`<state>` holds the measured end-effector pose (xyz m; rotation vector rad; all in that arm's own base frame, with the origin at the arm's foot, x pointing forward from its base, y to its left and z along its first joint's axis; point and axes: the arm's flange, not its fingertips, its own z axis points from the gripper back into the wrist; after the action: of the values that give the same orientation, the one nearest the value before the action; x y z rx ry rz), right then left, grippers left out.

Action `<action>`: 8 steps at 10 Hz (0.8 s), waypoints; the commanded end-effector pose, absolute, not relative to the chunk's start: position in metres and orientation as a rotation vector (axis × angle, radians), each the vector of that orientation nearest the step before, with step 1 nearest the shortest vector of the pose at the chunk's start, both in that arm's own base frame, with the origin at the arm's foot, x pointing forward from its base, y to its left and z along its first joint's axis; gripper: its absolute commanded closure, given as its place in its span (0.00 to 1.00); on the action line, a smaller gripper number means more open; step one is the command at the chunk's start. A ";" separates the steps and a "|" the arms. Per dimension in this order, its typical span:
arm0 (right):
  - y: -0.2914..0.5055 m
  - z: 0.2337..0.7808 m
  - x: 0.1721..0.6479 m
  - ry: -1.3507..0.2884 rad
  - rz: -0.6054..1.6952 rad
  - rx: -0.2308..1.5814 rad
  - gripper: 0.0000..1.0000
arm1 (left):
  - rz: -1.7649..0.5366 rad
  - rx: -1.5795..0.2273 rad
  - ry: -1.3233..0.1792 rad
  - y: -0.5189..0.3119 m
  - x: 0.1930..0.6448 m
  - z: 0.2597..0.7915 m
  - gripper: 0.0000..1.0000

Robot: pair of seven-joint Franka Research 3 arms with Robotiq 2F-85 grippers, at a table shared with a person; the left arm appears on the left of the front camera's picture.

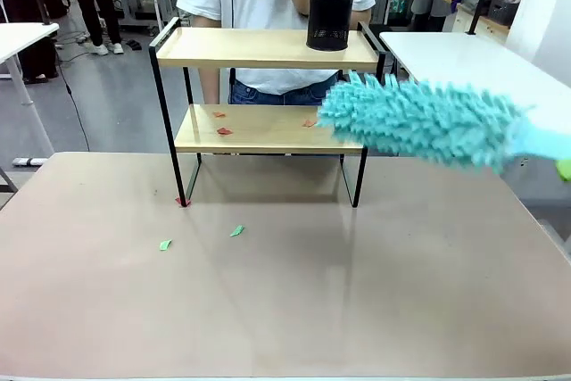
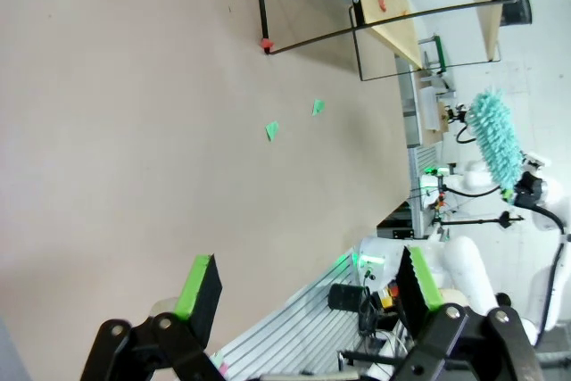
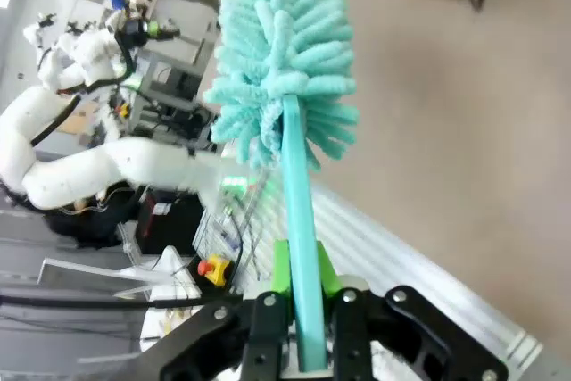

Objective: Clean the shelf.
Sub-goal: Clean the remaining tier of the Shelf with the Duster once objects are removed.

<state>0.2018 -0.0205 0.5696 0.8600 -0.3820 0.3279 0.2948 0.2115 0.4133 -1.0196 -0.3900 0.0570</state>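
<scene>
Green paper scraps (image 1: pixel 236 230) lie on the near counter (image 1: pixel 294 310). Beyond, the two-tier shelf (image 1: pixel 259 46) stands at the far middle. Right hand (image 3: pixel 302 265) pinches a teal duster (image 1: pixel 419 118) near the lower board's right end. Left hand (image 2: pixel 308 281) is spread.

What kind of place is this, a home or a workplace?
Most likely a robotics lab or workshop: plain white tables stand on a bare grey floor, and the right gripper holds a teal duster near the shelf.
</scene>
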 end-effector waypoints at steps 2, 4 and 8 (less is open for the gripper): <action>0.021 0.526 0.195 -0.549 0.344 0.757 1.00 | 0.039 -1.040 -0.421 0.211 0.296 0.413 0.00; -0.008 0.580 0.208 -0.456 0.328 0.835 1.00 | 0.039 -1.040 -0.421 0.211 0.296 0.413 0.00; 0.012 0.570 0.221 -0.468 0.297 0.751 0.88 | 0.039 -1.040 -0.421 0.211 0.296 0.413 0.00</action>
<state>0.2147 0.0019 0.5759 0.7969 -0.4606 0.3248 0.2948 0.2116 0.4133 -1.0195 -0.3901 0.0572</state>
